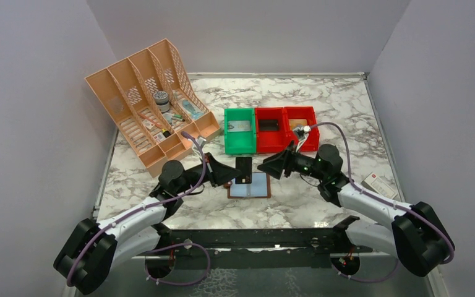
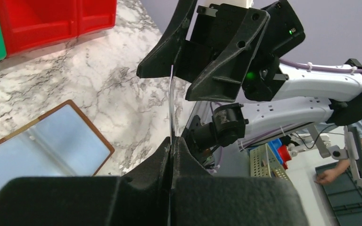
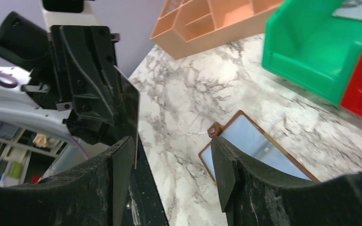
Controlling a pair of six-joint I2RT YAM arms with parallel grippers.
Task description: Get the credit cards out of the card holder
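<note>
The card holder [image 1: 248, 186] lies open and flat on the marble between the arms, with a brown rim and pale blue lining; it also shows in the left wrist view [image 2: 42, 141] and the right wrist view [image 3: 257, 143]. My left gripper [image 1: 232, 172] is shut on a thin credit card [image 1: 243, 169] that looks dark, and holds it upright above the holder's far edge. In the left wrist view the card [image 2: 170, 103] is edge-on between the closed fingers. My right gripper [image 1: 265, 167] is open facing it, and the card [image 3: 132, 110] stands just by its left finger [image 3: 122, 162].
A green bin [image 1: 240, 130] and two red bins [image 1: 284, 127] stand behind the holder. A peach desk organiser [image 1: 151, 102] is at the back left. A small white-and-red box [image 1: 378, 184] lies by the right arm.
</note>
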